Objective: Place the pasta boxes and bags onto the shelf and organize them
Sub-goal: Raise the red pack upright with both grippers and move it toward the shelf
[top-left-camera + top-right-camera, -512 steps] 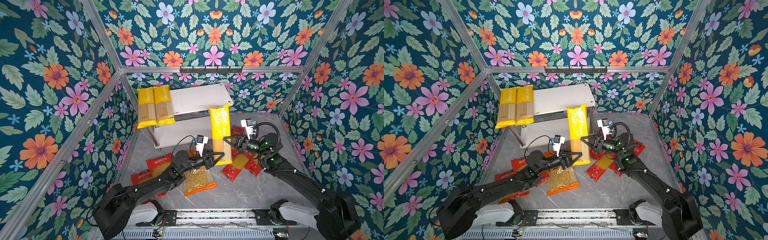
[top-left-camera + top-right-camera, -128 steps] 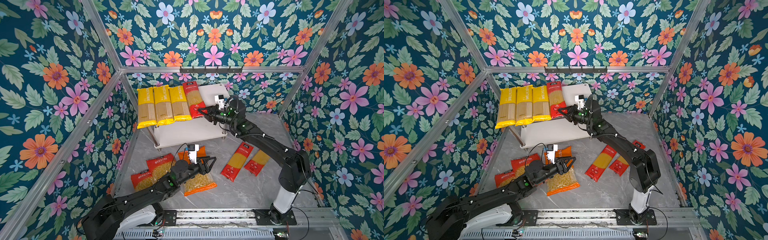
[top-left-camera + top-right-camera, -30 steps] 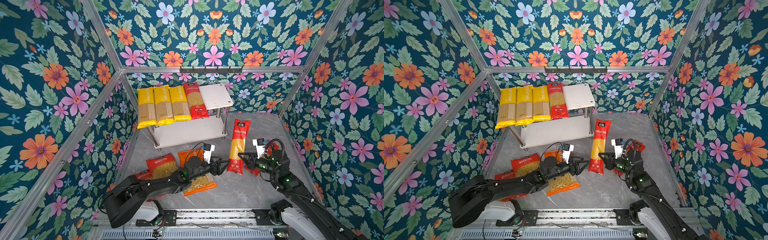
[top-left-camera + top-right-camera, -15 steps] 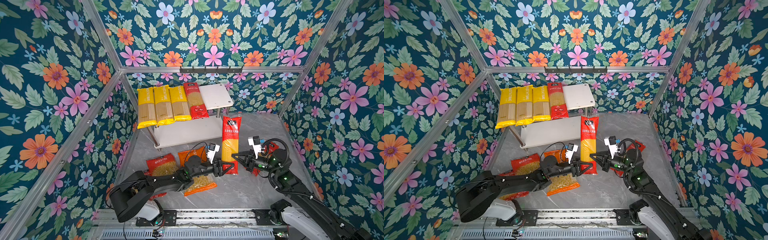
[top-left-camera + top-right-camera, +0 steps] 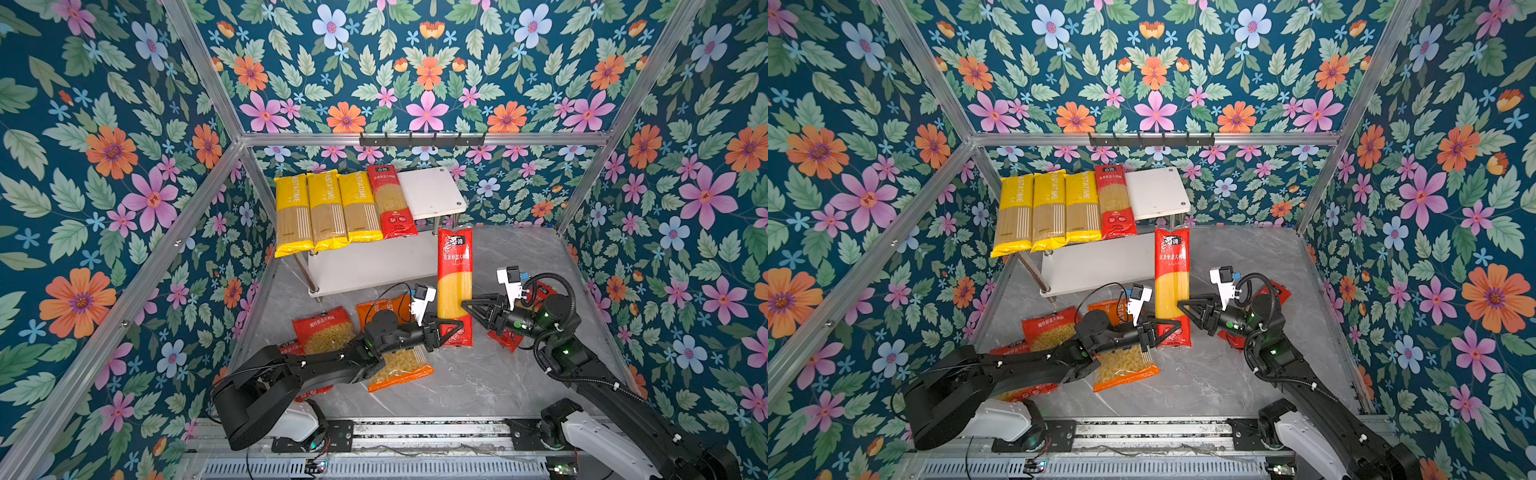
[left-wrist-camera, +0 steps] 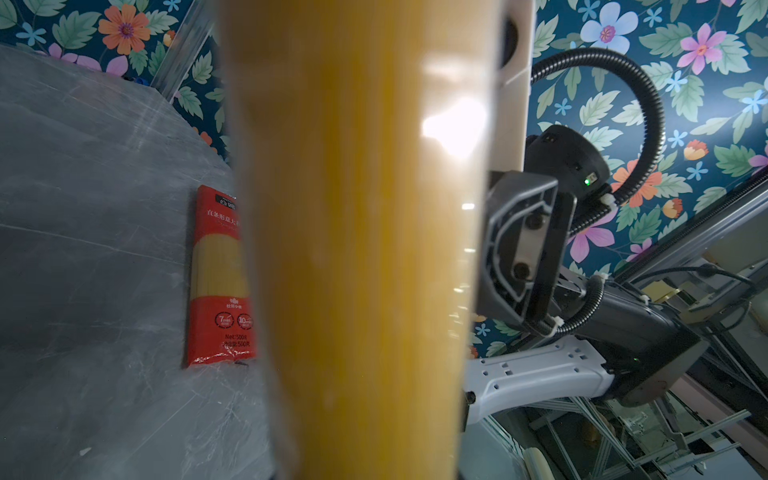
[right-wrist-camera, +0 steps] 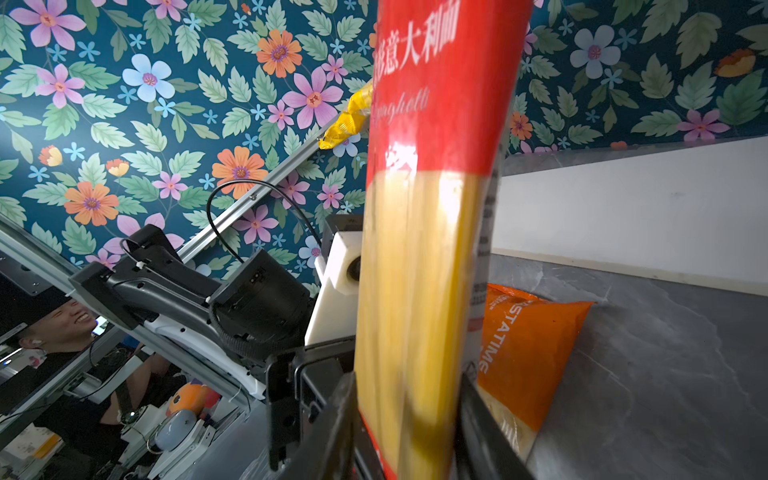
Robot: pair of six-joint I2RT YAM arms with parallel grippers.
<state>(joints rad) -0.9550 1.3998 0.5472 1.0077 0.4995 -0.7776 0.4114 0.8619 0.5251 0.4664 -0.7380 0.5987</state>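
Observation:
A long red spaghetti pack [image 5: 454, 274] [image 5: 1172, 270] stands upright in front of the shelf's right end. My left gripper [image 5: 451, 330] [image 5: 1167, 330] is shut on its lower red end. In the left wrist view the pack [image 6: 361, 249] fills the middle and hides the jaws. My right gripper [image 5: 469, 305] [image 7: 407, 415] is open, with its fingers on either side of the pack [image 7: 424, 249]. On the top board of the shelf [image 5: 432, 191], three yellow packs [image 5: 326, 212] and one red pack [image 5: 390, 201] lie side by side.
On the floor lie an orange curly-pasta pack [image 5: 399, 365] [image 7: 528, 353], a short red pack [image 5: 324, 332] and a long red pack [image 6: 218, 274] [image 5: 505, 338] behind my right gripper. The lower board [image 5: 374, 266] is bare. A black hook rail [image 5: 422, 139] hangs on the back wall.
The red pack has moved left toward my left gripper and now stands straighter. The left jaws have closed on its lower end, and the right jaws have opened.

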